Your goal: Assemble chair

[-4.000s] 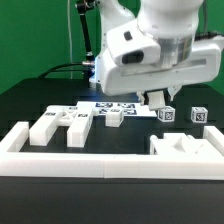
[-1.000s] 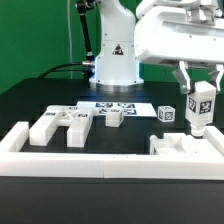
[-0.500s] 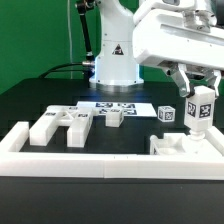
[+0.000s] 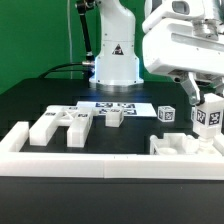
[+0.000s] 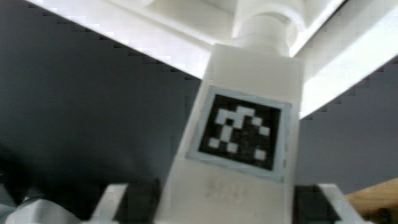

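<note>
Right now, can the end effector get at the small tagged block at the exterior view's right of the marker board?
Probably not to grasp it: the end effector is shut on a tagged white chair piece. The block itself stands uncovered, nothing above it.

White chair piece (image 5: 251, 70) bears a black-and-white tag (image 5: 240, 135), seemingly blocky-patterned.

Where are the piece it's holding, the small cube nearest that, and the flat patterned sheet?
held chair piece (image 5: 240, 130): wrist view, its tag.
small cube (image 4: 166, 114): exterior view, tagged face.
marker board (image 4: 128, 105): exterior view, printed top.
</note>
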`<state>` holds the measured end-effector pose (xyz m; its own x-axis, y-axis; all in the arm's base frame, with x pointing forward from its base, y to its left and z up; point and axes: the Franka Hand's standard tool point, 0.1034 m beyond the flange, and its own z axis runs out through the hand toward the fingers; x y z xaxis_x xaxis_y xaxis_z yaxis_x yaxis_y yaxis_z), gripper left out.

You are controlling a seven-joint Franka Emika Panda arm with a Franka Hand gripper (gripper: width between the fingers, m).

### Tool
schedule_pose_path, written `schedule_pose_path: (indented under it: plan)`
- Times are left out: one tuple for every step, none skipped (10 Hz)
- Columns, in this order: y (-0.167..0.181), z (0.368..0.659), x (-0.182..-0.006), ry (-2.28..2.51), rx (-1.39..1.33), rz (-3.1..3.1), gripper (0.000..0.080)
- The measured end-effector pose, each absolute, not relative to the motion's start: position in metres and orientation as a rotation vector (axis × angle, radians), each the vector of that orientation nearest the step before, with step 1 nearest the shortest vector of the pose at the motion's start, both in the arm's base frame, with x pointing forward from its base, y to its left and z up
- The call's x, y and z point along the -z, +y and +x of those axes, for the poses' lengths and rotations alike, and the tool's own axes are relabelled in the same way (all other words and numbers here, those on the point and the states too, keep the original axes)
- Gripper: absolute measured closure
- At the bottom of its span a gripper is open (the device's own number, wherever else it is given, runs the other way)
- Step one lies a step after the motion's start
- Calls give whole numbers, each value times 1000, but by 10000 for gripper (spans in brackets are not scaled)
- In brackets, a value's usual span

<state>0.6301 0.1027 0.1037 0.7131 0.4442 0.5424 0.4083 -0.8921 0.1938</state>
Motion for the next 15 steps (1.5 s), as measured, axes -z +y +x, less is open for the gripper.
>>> schedule_pose_path:
  plan:
    - [103,629,-101,712,-924,2853,481]
    - [104,629,-101,713,-924,2853,481]
    - [104,630,-101,713,-927,2852,481]
    - [105,630,-100,715,-934,2850,481]
    - [106,630,-99,717,-937,2849,481]
    - [106,628,-96,717,-929,2852,481]
    - [106,627,-93,719,-921,2855,481]
    - [106,626,-89,720,-914,2857,481]
    - [106,625,-87,720,-912,2858,481]
    - [106,626,-87,718,-928,2851,481]
    - [106,626,-87,716,-949,2842,481]
    - [106,625,-86,714,-959,2838,481]
    - [107,625,-86,716,-956,2840,481]
    - [106,625,-86,716,-942,2846,481]
    - [106,624,-85,717,-934,2849,400]
